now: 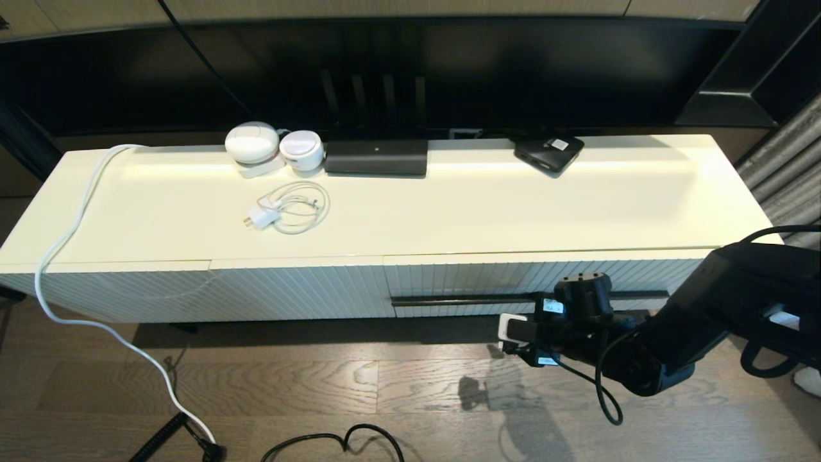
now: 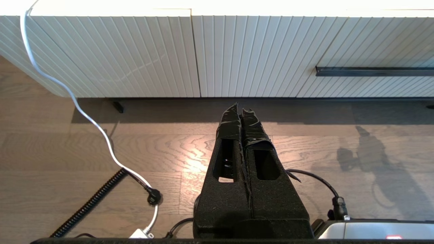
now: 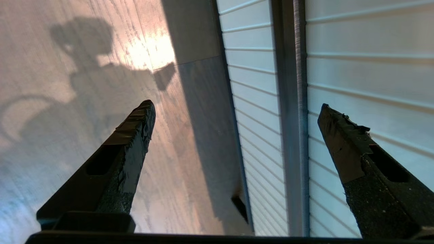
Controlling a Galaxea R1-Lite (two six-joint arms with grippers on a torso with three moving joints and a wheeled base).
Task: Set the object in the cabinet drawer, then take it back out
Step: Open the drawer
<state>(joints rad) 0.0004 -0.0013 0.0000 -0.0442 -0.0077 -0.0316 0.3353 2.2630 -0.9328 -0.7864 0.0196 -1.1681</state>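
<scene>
The cream-white drawer [image 1: 545,276] with its vertically ribbed front sits closed at the cabinet's right half. Its thin black bar handle [image 1: 462,299] runs across it. My right arm [image 1: 641,346] reaches in low from the right, its wrist just in front of the handle's right part. In the right wrist view my right gripper [image 3: 237,112] is open, and the handle [image 3: 298,101] passes between its spread fingers [image 3: 135,135], untouched. My left gripper [image 2: 241,110] is shut on nothing, hovering over the wood floor in front of the cabinet. The black folding umbrella is out of view.
On the cabinet top [image 1: 513,205] lie a coiled white charger cable [image 1: 288,208], two white round devices [image 1: 272,147], a long black box [image 1: 376,157] and a small black box with a white label [image 1: 548,152]. A white cord [image 1: 70,256] hangs to the floor. The diagonally ribbed panel [image 1: 192,295] is left of the drawer.
</scene>
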